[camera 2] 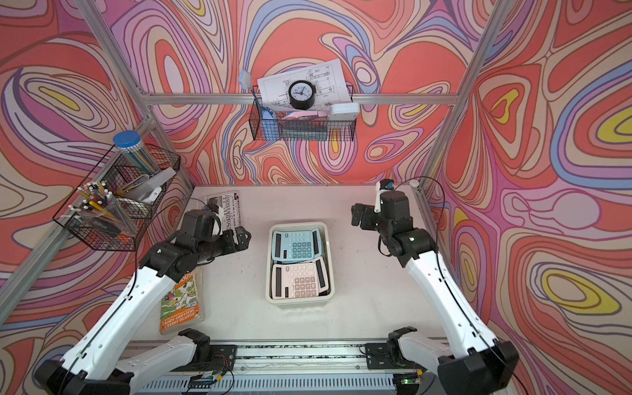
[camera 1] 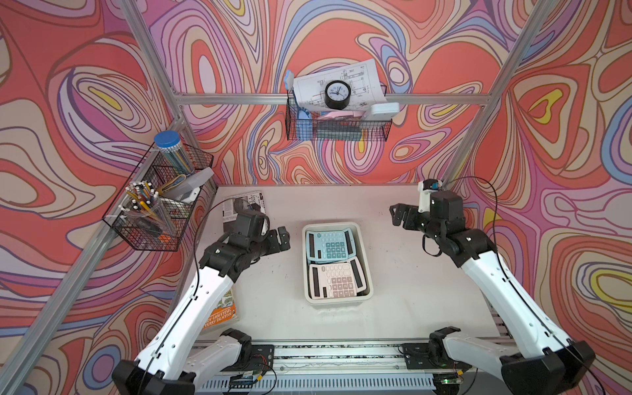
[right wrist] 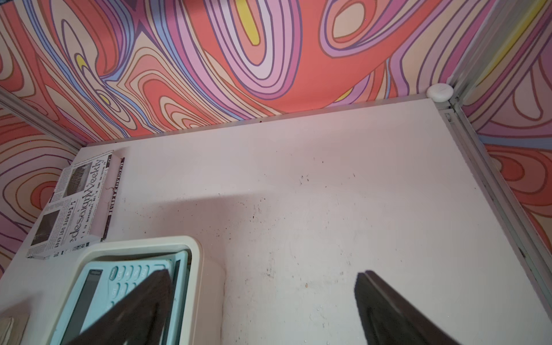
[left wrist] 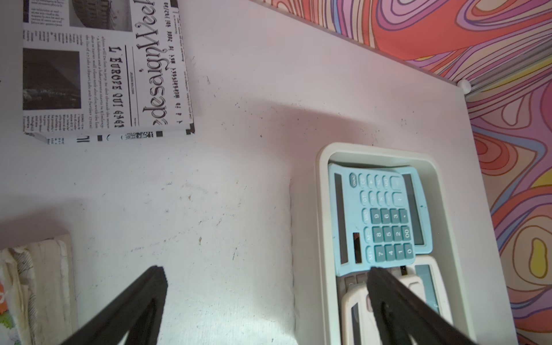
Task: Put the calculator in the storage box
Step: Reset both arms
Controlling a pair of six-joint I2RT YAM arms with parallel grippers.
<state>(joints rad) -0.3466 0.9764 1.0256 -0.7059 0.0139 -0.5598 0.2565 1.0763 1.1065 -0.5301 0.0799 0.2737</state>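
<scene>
between left end effector (camera 1: 284,239) and right end effector (camera 1: 397,213), both spread, empty, the storage box (camera 1: 337,303) holds 4 calculators (camera 1: 330,245) lengthwise; left nearer.

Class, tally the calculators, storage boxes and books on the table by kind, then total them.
Calculators: 4 - two blue calculators, two pink calculators
Storage box: 1
Books: 2 - newspaper-print book, orange paperback
Total: 7

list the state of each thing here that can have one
storage box: upright, holds four calculators
beige calculators: in box, face up
blue calculators: in box, face up, overlapping beige calculators
left hand: open, empty
right hand: open, empty
paperback book: closed, lying flat
</scene>
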